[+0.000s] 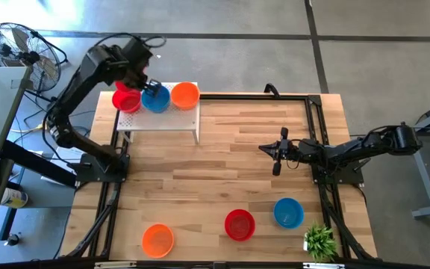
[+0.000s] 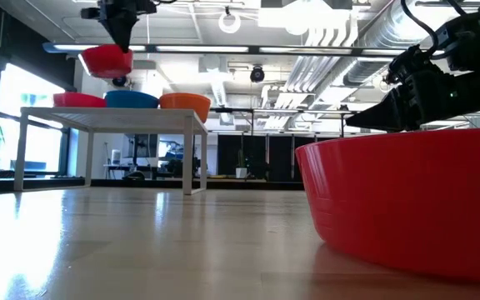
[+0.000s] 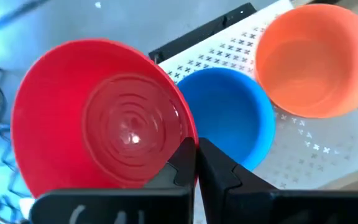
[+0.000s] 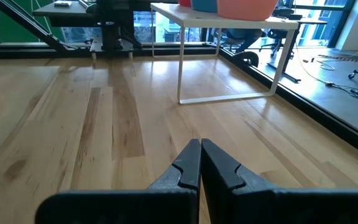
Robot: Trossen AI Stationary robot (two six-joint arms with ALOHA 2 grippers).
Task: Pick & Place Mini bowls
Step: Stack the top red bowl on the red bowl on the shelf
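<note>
My left gripper (image 3: 196,155) is over the white perforated stand (image 1: 159,119) at the table's far left and is shut on a red mini bowl (image 3: 104,124). In the low view this bowl (image 2: 107,60) hangs above the stand's top. On the stand sit a red bowl (image 2: 79,100), a blue bowl (image 3: 229,118) and an orange bowl (image 3: 312,59). On the table near its near edge rest an orange bowl (image 1: 157,239), a red bowl (image 1: 239,224) and a blue bowl (image 1: 288,212). My right gripper (image 1: 278,149) is shut and waits over the table's right half. My left gripper holds the red bowl by its rim (image 3: 185,138), on the side nearest the blue bowl. One finger is inside the bowl and one outside. The fingers come from above, pointing down. The bowl is lifted clear of the stand and hangs below the fingers, mouth up.
A small green plant (image 1: 319,240) stands at the table's near right corner. A dark frame (image 1: 316,119) runs along the table's edges. A fan (image 1: 21,48) stands on the floor beyond the far left corner. Bare wood lies between the stand and the three near bowls.
</note>
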